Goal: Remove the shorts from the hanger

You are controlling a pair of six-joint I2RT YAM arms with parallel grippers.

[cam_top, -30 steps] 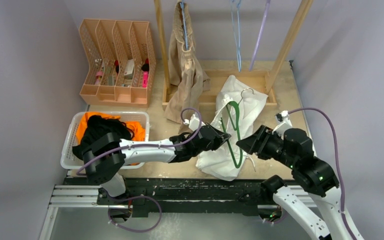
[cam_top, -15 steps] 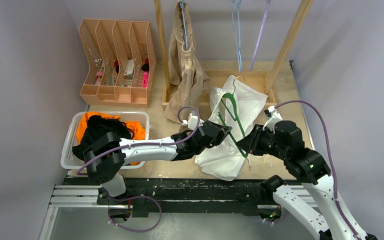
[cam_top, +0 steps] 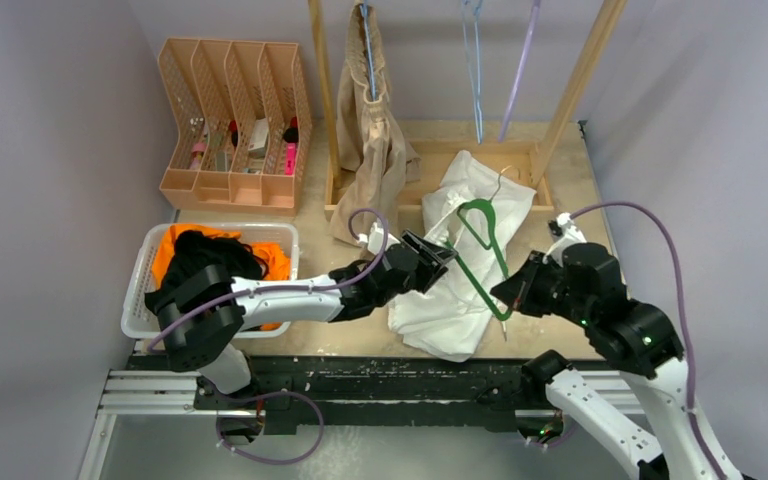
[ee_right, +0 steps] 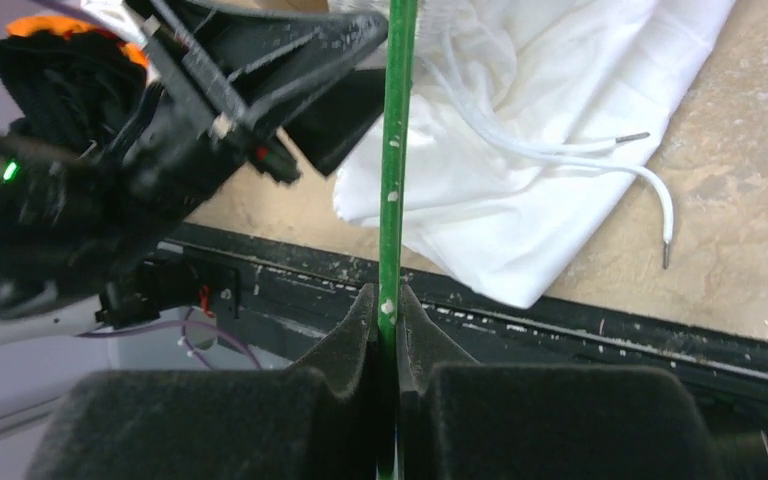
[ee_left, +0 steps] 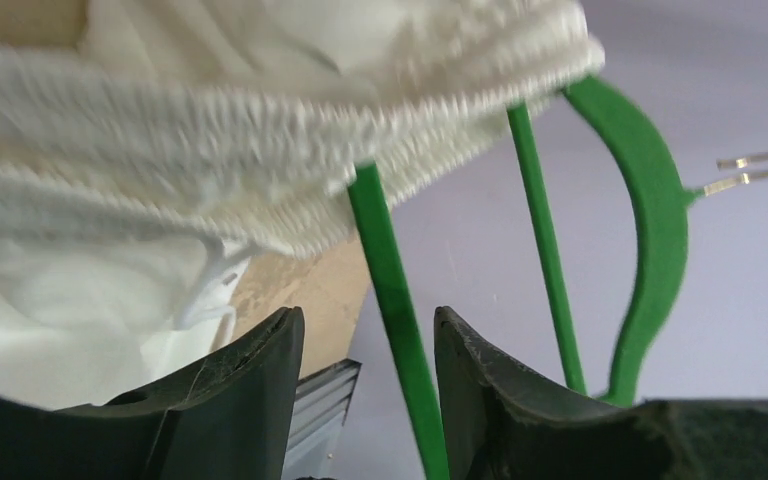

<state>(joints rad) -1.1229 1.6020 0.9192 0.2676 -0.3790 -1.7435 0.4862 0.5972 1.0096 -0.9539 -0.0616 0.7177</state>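
Waistband of white shorts [ee_left: 260, 190] just beyond left end effector [ee_left: 365, 318], jaws spread astride green hanger [ee_left: 650, 200] bar; right end effector [ee_right: 386, 292] pinches bar's near end.

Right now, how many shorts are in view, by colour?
Orange shorts: 1
Black shorts: 1
White shorts: 1
Beige shorts: 1
Total: 4
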